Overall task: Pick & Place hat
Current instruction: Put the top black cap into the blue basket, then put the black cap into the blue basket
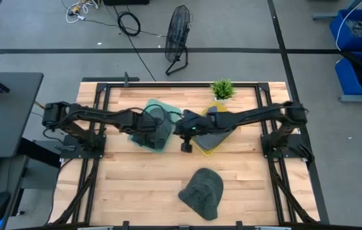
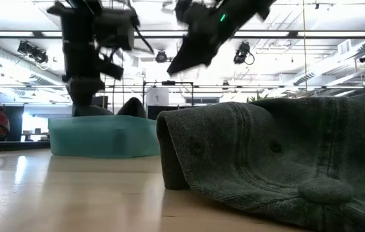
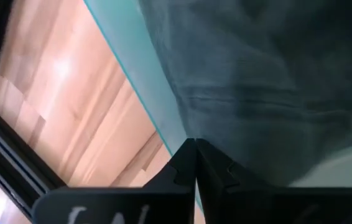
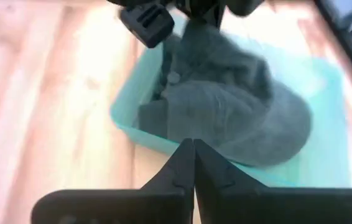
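Note:
One grey-green hat [image 1: 203, 191] lies on the table near its near edge, filling the low view [image 2: 279, 161]. A second grey hat [image 4: 238, 106] lies in the teal bin [image 1: 152, 104]. My left gripper [image 3: 194, 146] is shut and reaches down inside that bin [image 2: 102, 138], right at the hat [image 3: 263, 74]. My right gripper [image 4: 193, 146] is shut and raised above the table [image 2: 176, 64], between the teal bin and the yellow bin [image 1: 206, 148], touching nothing. My left gripper comes from above into the teal bin, with its shut fingertips at the grey hat's crown [image 4: 194, 37]. I cannot tell whether they touch the cloth or pinch any of it. The hat rests in the bin.
The yellow bin holds a dark flat thing [image 1: 218, 133]. A small green plant [image 1: 222, 89] stands at the far edge behind it. Bare wood lies left and right of the hat on the table. A floor fan [image 1: 178, 35] stands beyond the table.

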Controlling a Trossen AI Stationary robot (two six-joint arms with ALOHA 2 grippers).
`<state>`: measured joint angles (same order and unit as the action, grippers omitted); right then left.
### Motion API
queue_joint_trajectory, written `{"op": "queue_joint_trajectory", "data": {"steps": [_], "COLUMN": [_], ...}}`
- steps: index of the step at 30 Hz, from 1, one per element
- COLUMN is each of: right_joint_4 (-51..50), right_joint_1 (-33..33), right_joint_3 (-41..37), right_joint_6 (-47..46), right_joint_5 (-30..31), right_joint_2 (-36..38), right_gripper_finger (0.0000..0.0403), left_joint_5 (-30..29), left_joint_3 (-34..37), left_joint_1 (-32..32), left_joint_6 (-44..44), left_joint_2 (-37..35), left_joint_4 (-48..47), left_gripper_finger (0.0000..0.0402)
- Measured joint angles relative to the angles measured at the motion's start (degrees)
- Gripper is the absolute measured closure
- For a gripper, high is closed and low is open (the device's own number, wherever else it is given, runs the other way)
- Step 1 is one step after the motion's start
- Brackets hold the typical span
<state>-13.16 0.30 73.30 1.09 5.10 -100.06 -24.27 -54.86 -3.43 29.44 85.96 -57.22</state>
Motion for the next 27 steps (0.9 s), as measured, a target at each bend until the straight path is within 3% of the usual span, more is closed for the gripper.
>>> {"op": "queue_joint_trajectory", "data": {"steps": [7,12,15,22,27], "right_joint_4": [-15.9,-23.7,-26.6,-34.9,-34.9], "right_joint_1": [2.8,5.9,7.9,11.8,14.9], "right_joint_3": [0.0,0.0,0.0,-0.1,-0.1], "right_joint_6": [0.9,-2.8,-9.1,-19.2,-24.8], "right_joint_5": [0.1,-0.1,-0.1,-0.7,-10.1], "right_joint_2": [14.3,19.9,20.2,13.9,7.0], "right_gripper_finger": [0.0399,0.0399,0.0396,0.0356,0.0315], "left_joint_5": [-1.5,-1.3,-1.3,1.9,2.1], "left_joint_3": [0.0,-0.1,-0.1,0.0,0.0], "left_joint_1": [5.4,10.4,12.2,13.1,13.1], "left_joint_6": [0.2,-7.2,-9.2,-10.9,-10.6], "left_joint_2": [-9.1,-14.8,-16.4,-16.9,-16.5], "left_joint_4": [0.6,12.5,19.1,21.5,21.5], "left_gripper_finger": [0.0387,0.0388,0.0388,0.0357,0.0300]}}
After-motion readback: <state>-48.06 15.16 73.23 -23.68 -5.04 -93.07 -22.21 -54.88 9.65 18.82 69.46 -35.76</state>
